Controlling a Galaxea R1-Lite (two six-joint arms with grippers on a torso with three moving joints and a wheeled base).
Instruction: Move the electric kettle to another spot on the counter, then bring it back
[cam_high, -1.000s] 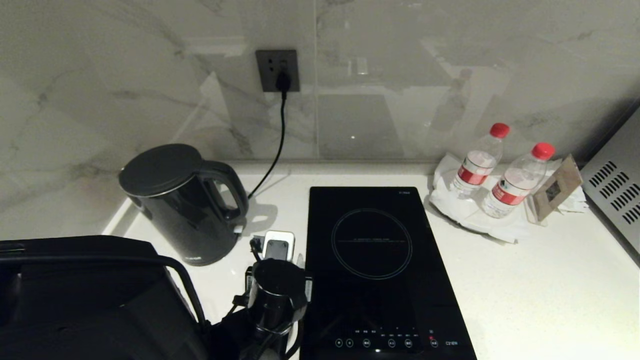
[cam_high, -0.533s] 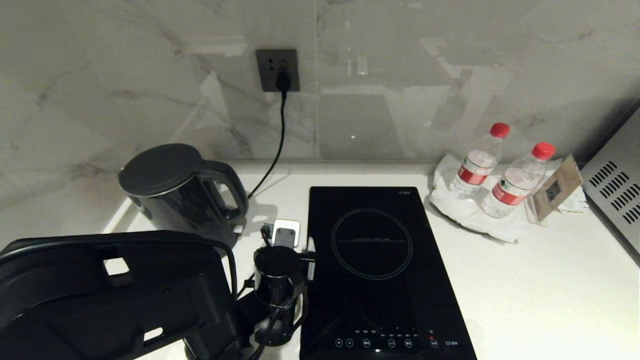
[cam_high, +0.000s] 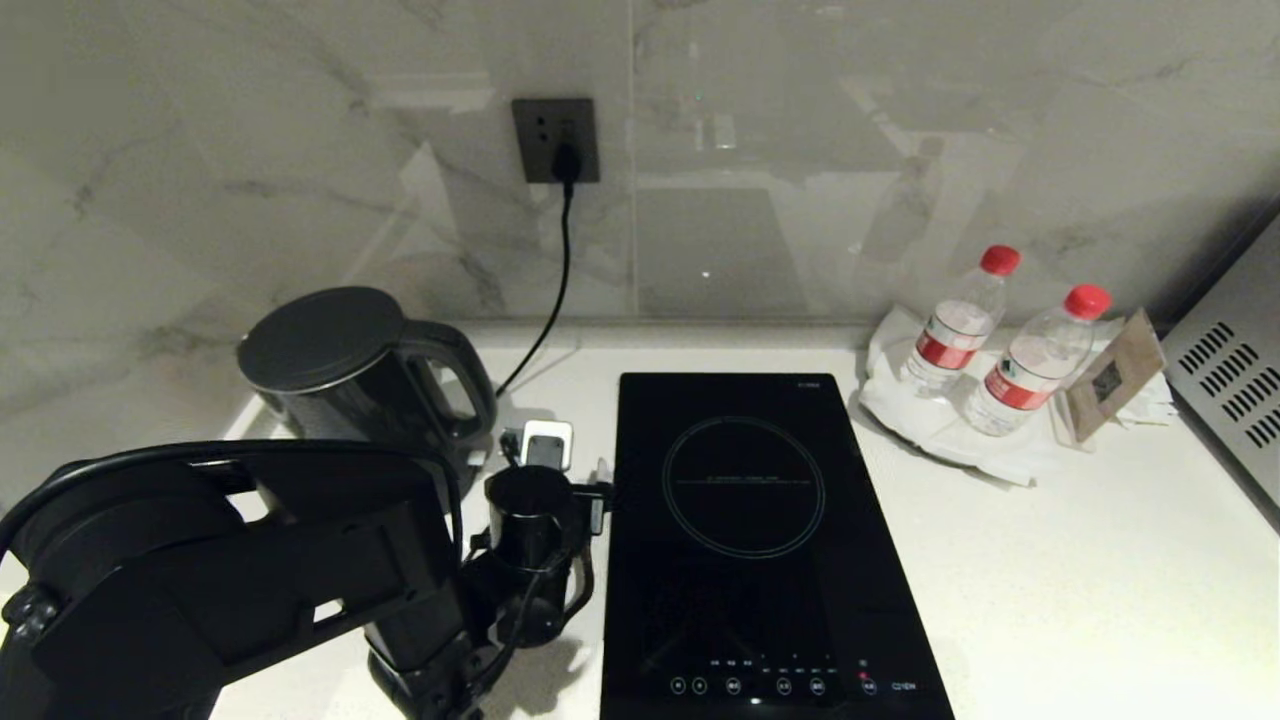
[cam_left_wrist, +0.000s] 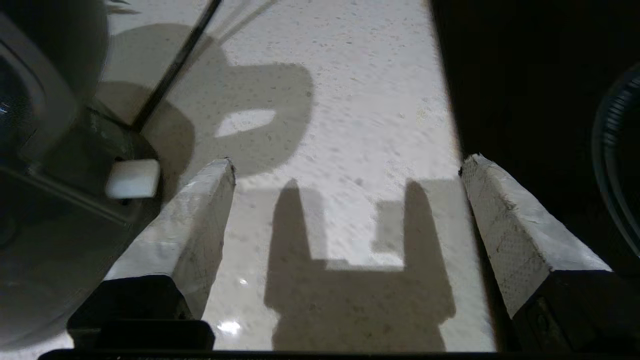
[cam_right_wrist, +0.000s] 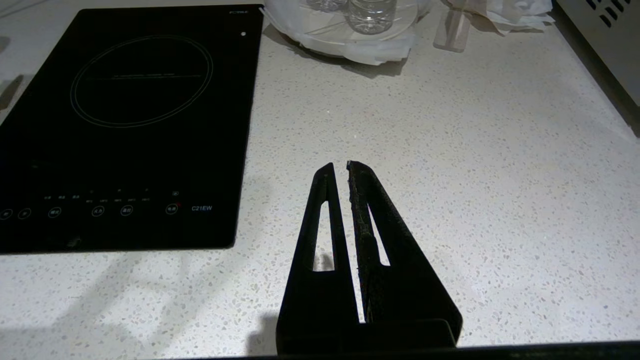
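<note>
The electric kettle, glossy black with a flat round lid, stands upright at the back left of the white counter, its loop handle turned to the right. My left gripper hovers just in front of and to the right of that handle, between the kettle and the cooktop. In the left wrist view the left gripper is wide open over bare counter, with nothing between its white fingers; the kettle fills the edge beside them. My right gripper hangs shut over the counter, right of the cooktop.
A black glass cooktop lies in the middle. A cord runs from the wall socket down to the kettle. Two water bottles stand on a white tray at the back right, beside a card and a vented appliance.
My left arm has risen further into view and carried the gripper back toward the kettle's handle. The kettle has stayed put.
</note>
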